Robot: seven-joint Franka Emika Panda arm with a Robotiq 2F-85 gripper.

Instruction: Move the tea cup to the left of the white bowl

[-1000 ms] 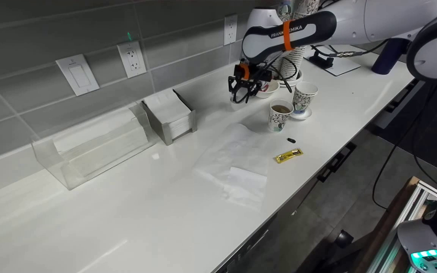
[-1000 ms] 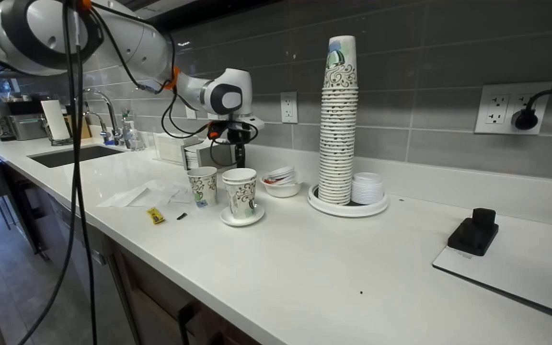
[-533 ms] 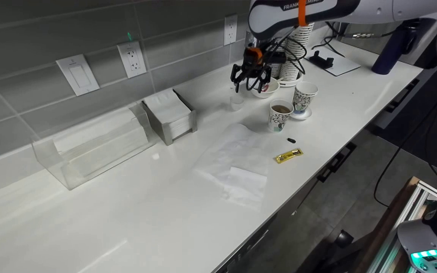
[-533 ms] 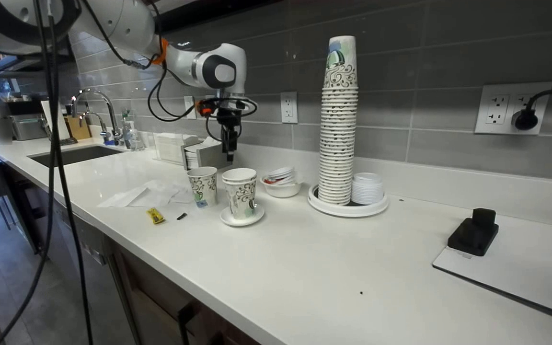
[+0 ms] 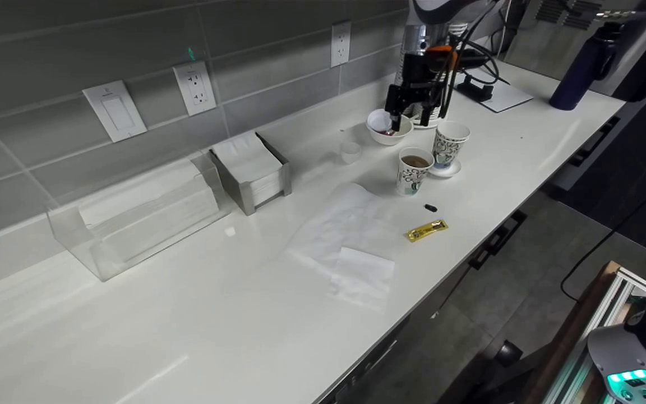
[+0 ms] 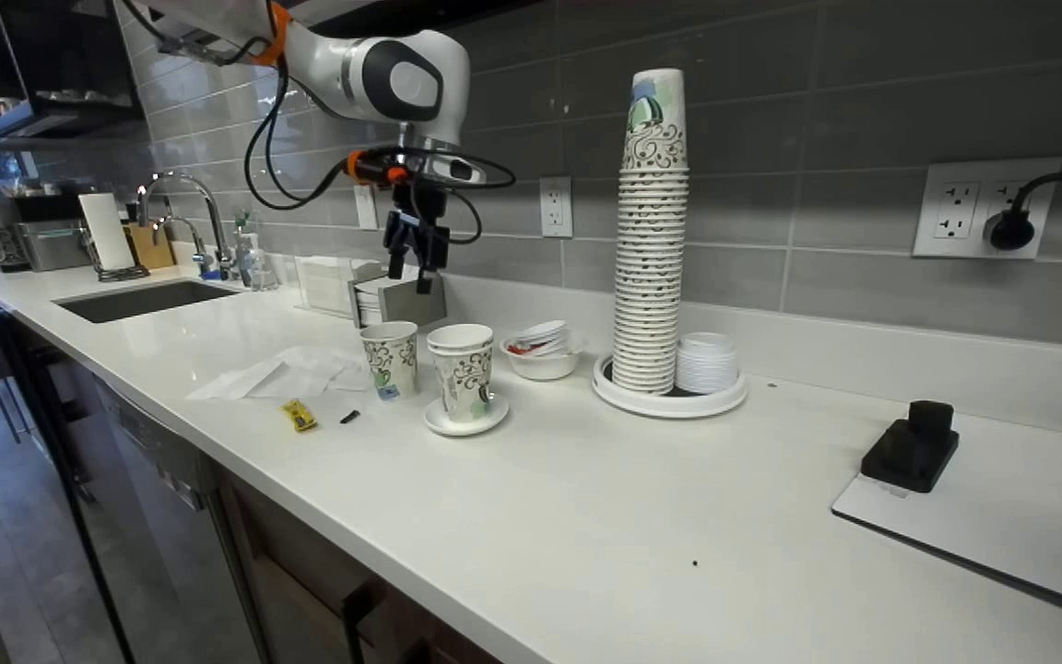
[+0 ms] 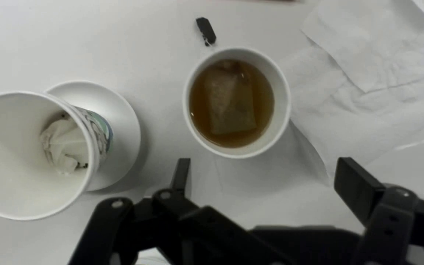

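Note:
The tea cup (image 5: pixel 350 152), tiny and white, stands upright on the counter in an exterior view, left of the white bowl (image 5: pixel 391 138) and apart from it. The bowl, with small white cups and something red inside, also shows in an exterior view (image 6: pixel 545 368); there the tea cup is hidden. My gripper (image 5: pixel 410 120) is open and empty, raised above the counter. In an exterior view (image 6: pixel 411 275) it hangs above the paper cups. In the wrist view my open fingers (image 7: pixel 267 180) stand apart with nothing between them; I cannot make out the tea cup there.
A paper cup of tea (image 5: pixel 410 182) stands near the bowl; the wrist view shows it too (image 7: pixel 247 150). Stacked paper cups (image 5: pixel 445 148) stand on a saucer (image 6: pixel 439 424). A tall cup stack (image 6: pixel 651 267), a napkin holder (image 5: pixel 267 185), napkins (image 5: pixel 351 224) and a yellow packet (image 5: pixel 427 230) lie around.
A second ago my gripper was low at the tea cup. It has risen, turned and moved away, to the right in an exterior view. The tea cup has stayed in place on the counter.

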